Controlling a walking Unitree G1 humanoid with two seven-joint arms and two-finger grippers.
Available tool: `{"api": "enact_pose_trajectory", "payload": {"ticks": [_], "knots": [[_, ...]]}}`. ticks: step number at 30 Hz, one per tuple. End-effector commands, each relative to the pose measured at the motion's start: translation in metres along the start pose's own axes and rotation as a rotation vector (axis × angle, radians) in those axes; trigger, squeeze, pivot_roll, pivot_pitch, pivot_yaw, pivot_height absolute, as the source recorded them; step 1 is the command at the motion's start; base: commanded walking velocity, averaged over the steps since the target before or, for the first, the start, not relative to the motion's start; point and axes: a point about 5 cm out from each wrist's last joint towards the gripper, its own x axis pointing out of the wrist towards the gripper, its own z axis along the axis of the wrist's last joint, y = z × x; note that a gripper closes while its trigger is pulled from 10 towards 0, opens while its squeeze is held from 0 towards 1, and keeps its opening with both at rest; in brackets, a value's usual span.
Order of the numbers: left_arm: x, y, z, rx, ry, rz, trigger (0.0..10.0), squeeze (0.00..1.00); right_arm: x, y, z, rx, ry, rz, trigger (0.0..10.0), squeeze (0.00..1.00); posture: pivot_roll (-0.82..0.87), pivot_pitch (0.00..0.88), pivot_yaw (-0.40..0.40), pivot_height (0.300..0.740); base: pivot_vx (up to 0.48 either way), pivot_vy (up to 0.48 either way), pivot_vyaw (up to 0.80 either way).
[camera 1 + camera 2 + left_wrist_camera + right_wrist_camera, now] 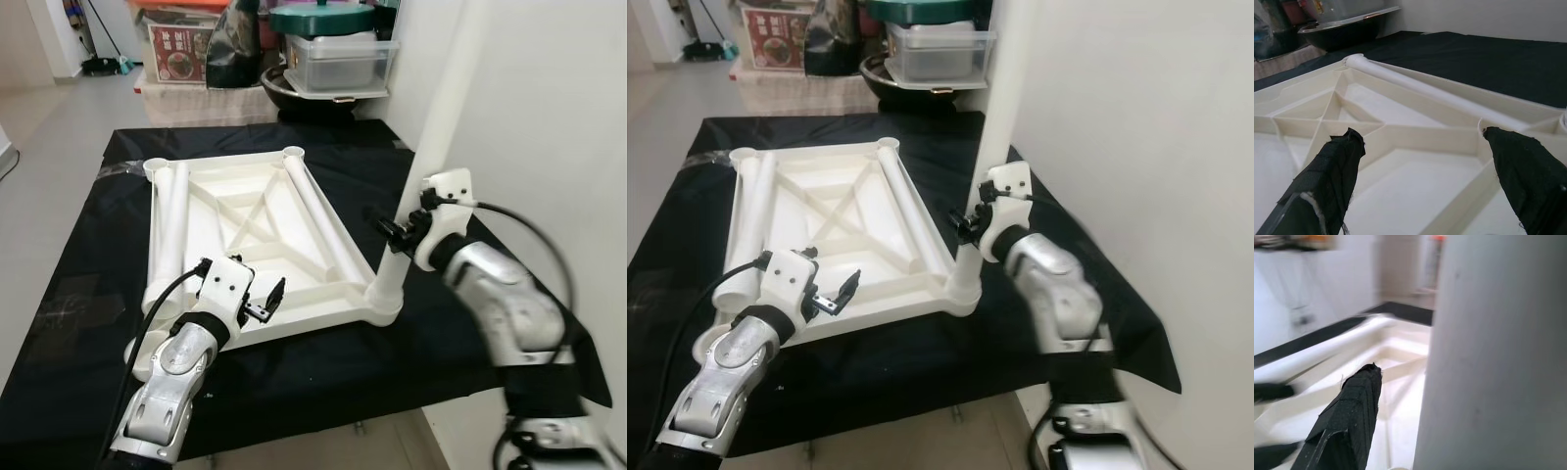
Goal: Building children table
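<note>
A black cloth (88, 294) covers the table; a clear storage box (343, 61) and black bowl (294, 93) stand beyond.

Two robot arms with rounded, silver-grey metal shells. Each wrist ends in a white plastic block dotted with small dark screw holes. A black cable loops from each block back along its arm. The left gripper (266, 299) and right gripper (384, 227) have black fingers (1327, 181), long and tapering, wrapped in coarse, slightly frayed black tape.
</note>
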Motion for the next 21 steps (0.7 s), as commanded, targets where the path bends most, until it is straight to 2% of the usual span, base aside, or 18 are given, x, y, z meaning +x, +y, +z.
{"api": "enact_pose_trajectory", "payload": {"ticks": [1, 4, 6, 7, 9, 10, 11, 12, 14, 15, 17, 18, 19, 21], "knots": [[0.000, -0.001, -0.001, 0.015, 0.005, -0.004, 10.0, 0.00, 0.006, 0.023, 0.001, -0.038, -0.010, 0.187, 10.0, 0.00, 0.04, 0.000, -0.105, 0.740, 0.000, 0.000, 0.00], [-0.003, 0.000, -0.002, 0.016, 0.008, 0.002, 10.0, 0.00, 0.004, 0.044, -0.003, -0.036, -0.013, 0.390, 10.0, 0.00, 0.07, 0.000, -0.117, 0.740, 0.000, 0.000, 0.00], [-0.004, -0.001, -0.002, 0.016, 0.009, 0.004, 10.0, 0.00, 0.003, 0.050, -0.004, -0.028, -0.020, 0.435, 10.0, 0.00, 0.07, 0.000, -0.117, 0.740, 0.000, 0.000, 0.00], [-0.005, 0.000, -0.003, 0.016, 0.011, 0.006, 10.0, 0.00, 0.002, 0.054, -0.005, -0.024, -0.021, 0.469, 7.1, 0.00, 0.07, 0.000, -0.118, 0.740, 0.000, 0.000, 0.00], [-0.005, 0.000, -0.003, 0.016, 0.012, 0.008, 10.0, 0.00, 0.001, 0.055, -0.006, -0.023, -0.021, 0.485, 7.1, 0.00, 0.07, 0.000, -0.118, 0.740, 0.000, 0.000, 0.00], [-0.006, 0.001, -0.003, 0.017, 0.013, 0.010, 10.0, 0.00, 0.003, 0.053, -0.008, -0.005, -0.029, 0.459, 0.0, 0.00, 0.07, 0.000, -0.113, 0.740, 0.000, 0.000, 0.00], [-0.006, 0.001, -0.003, 0.017, 0.013, 0.010, 10.0, 0.00, 0.003, 0.053, -0.008, -0.005, -0.029, 0.459, 0.0, 0.00, 0.07, 0.000, -0.113, 0.740, 0.000, 0.000, 0.00], [-0.006, 0.002, -0.003, 0.020, 0.014, 0.009, 10.0, 0.00, 0.006, 0.046, -0.012, 0.010, -0.015, 0.398, 0.0, 0.00, 0.07, 0.000, -0.109, 0.740, 0.000, 0.000, 0.00], [-0.005, 0.002, -0.002, 0.023, 0.013, 0.005, 10.0, 0.00, 0.015, 0.027, -0.028, 0.023, 0.083, 0.189, 0.0, 0.00, 0.06, 0.000, -0.102, 0.740, 0.000, 0.000, 0.00], [-0.005, 0.002, -0.002, 0.023, 0.013, 0.005, 10.0, 0.00, 0.015, 0.027, -0.028, 0.023, 0.083, 0.189, 0.0, 0.00, 0.06, 0.000, -0.102, 0.740, 0.000, 0.000, 0.00], [-0.003, 0.002, -0.001, 0.023, 0.011, 0.000, 10.0, 0.00, 0.017, 0.000, -0.042, 0.101, 0.156, -0.128, 0.0, 0.00, 0.06, 0.000, -0.097, 0.740, 0.000, 0.000, 0.00], [-0.003, 0.001, -0.001, 0.023, 0.010, -0.003, 10.0, 0.00, 0.014, -0.010, -0.049, 0.140, 0.173, -0.258, 0.0, 0.00, 0.05, 0.000, -0.091, 0.740, 0.000, 0.000, 0.00], [-0.003, 0.001, -0.001, 0.023, 0.010, -0.003, 10.0, 0.00, 0.014, -0.010, -0.049, 0.140, 0.173, -0.258, 0.0, 0.00, 0.05, 0.000, -0.091, 0.740, 0.000, 0.000, 0.00], [-0.002, 0.001, -0.001, 0.023, 0.010, -0.008, 10.0, 0.00, 0.005, -0.020, -0.058, 0.201, 0.193, -0.433, 0.0, 0.00, 0.05, 0.000, -0.087, 0.740, 0.000, 0.000, 0.00]]}}
